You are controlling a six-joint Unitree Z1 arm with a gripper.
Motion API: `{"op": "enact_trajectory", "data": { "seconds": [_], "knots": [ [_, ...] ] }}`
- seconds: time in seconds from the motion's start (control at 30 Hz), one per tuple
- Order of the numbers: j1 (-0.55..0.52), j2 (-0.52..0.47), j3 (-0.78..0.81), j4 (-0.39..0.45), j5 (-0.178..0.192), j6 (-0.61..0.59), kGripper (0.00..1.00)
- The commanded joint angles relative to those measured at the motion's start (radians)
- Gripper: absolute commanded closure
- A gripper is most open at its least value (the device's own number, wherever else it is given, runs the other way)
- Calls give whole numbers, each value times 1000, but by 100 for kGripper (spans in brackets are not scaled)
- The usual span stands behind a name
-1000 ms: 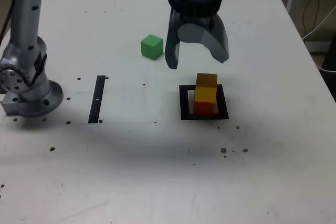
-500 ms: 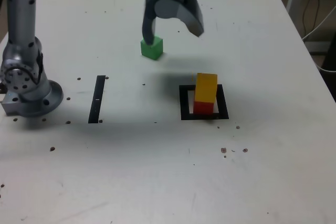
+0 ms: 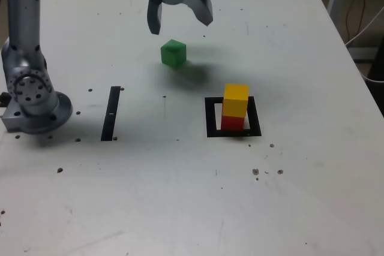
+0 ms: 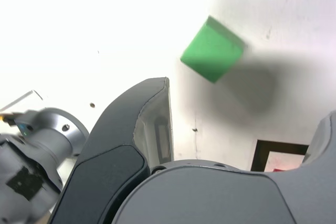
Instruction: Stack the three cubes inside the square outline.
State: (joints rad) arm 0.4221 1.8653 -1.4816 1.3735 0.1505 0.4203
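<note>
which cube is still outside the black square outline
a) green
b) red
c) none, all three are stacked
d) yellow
a: the green cube sits alone on the table, apart from the square outline, where the yellow cube rests on the red cube.

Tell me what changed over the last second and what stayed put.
The open tool swung away from the stack toward the exterior view's left and farther back; it now hangs above the green cube, holding nothing. The green cube, the yellow cube on the red cube inside the square outline, and the black strip did not move.
</note>
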Motion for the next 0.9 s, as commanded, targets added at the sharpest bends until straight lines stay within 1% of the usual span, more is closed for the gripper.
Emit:
{"op": "enact_trajectory", "data": {
  "seconds": [0.0,0.2,0.4,0.63,0.87],
  "knots": [
    [19,10,0,-6,8,36,2],
    [45,25,-2,-27,25,114,2],
    [52,29,6,-47,32,183,2],
    [64,29,45,-116,37,339,2],
    [75,23,51,-146,35,470,2]
  ]
}}
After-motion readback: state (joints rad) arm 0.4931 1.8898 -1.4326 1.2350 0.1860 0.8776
